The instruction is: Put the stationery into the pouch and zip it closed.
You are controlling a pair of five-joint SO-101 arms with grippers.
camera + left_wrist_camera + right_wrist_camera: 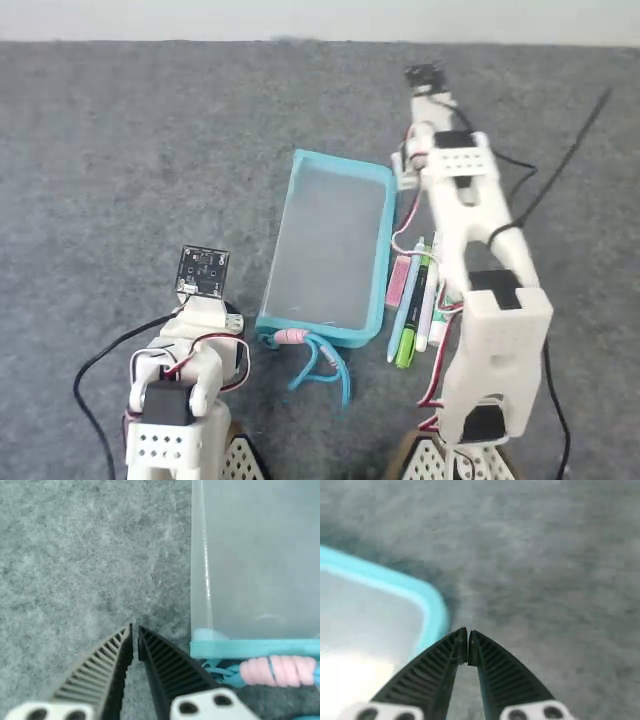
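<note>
Left hand closed, beside teal pouch; pens outside, alongside it

My right arm lies over one side of the pens, so I cannot count them surely. In my left wrist view the pouch and its pink pull are cut by the edge. In my right wrist view the pouch corner is blurred. I cannot tell if the pouch is open or closed.

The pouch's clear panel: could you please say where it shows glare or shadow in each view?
High view: pouch pale, no hotspot. Left wrist view: thin bright streak along its edge. Right wrist view: panel washes white near the fingers; dark shadow beside the teal rim.
</note>
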